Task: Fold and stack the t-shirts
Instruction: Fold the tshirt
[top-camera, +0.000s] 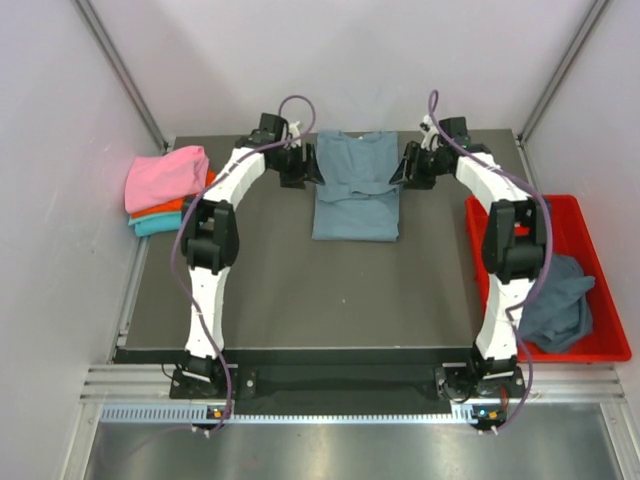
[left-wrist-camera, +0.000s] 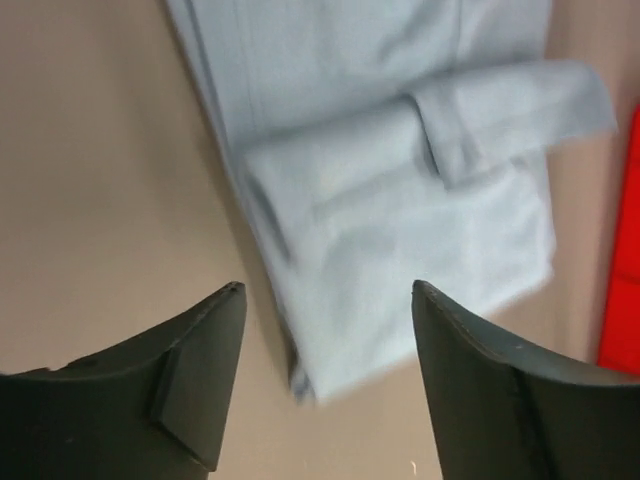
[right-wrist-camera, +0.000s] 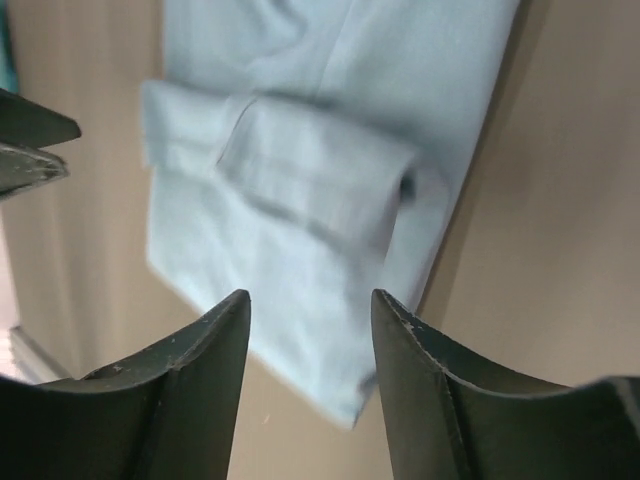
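Nearest, on the right, a shallow red plastic tray (top-camera: 592, 238) holds a crumpled slate blue-grey cotton t-shirt (top-camera: 555, 305), not yet folded. Beyond it, the dark flat surface (top-camera: 300, 300) carries a second slate blue-grey t-shirt (top-camera: 355, 190), lying flat toward the far middle as a long rectangle, its sleeves turned inward over the body. The left end effector (left-wrist-camera: 325, 290) hangs just beside this shirt's left edge and the right end effector (right-wrist-camera: 310, 295) just beside its right edge. Both have their fingers apart with nothing between them, the cloth lying loose below. At the far left sits a stack of folded shirts, pink (top-camera: 168, 178) on top, orange (top-camera: 158, 209) under it and teal (top-camera: 150, 227) at the bottom. The step in hand looks like the middle of folding the central shirt, with the side folds laid. The next move likely calls for both arms to pinch one end and carry it over the other, evenly, so the soft cloth does not skew before it goes to the stack.
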